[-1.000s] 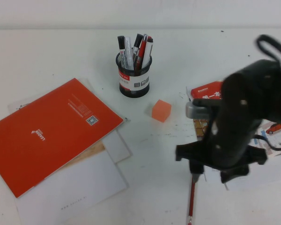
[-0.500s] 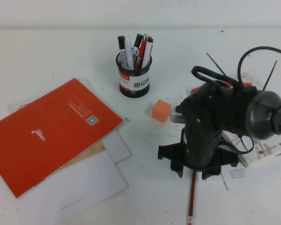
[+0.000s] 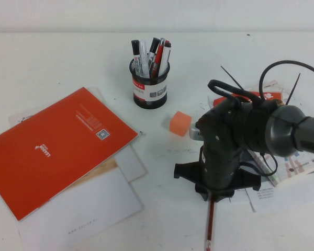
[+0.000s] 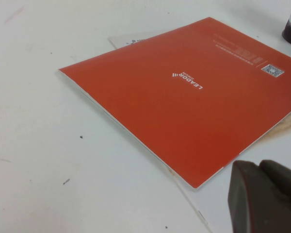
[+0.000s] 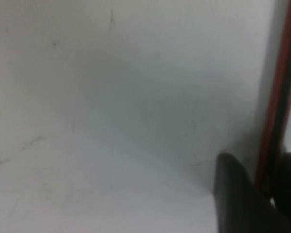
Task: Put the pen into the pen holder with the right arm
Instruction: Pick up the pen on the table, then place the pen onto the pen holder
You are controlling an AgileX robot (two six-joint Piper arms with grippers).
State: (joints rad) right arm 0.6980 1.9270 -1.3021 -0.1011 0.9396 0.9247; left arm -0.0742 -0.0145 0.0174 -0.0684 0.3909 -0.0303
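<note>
The pen (image 3: 210, 225), a long thin dark-red stick, lies on the white table near the front edge, its far end under my right gripper (image 3: 213, 194). In the right wrist view the pen (image 5: 276, 97) runs between the two dark fingers (image 5: 233, 194) of my right gripper (image 5: 267, 194), which press against it at table level. The black mesh pen holder (image 3: 150, 89), holding several markers, stands at the back centre, well away from the pen. My left gripper (image 4: 262, 194) is shut and empty beside the orange booklet; it does not show in the high view.
An orange booklet (image 3: 57, 146) lies on white papers (image 3: 94, 209) at the left. A small orange cube (image 3: 180, 123) sits between the holder and my right arm. Printed leaflets (image 3: 298, 167) lie under and to the right of the right arm.
My right arm has come down and moved left over the pen's far end. The pen's near end has shifted slightly left. The left arm has not moved.
</note>
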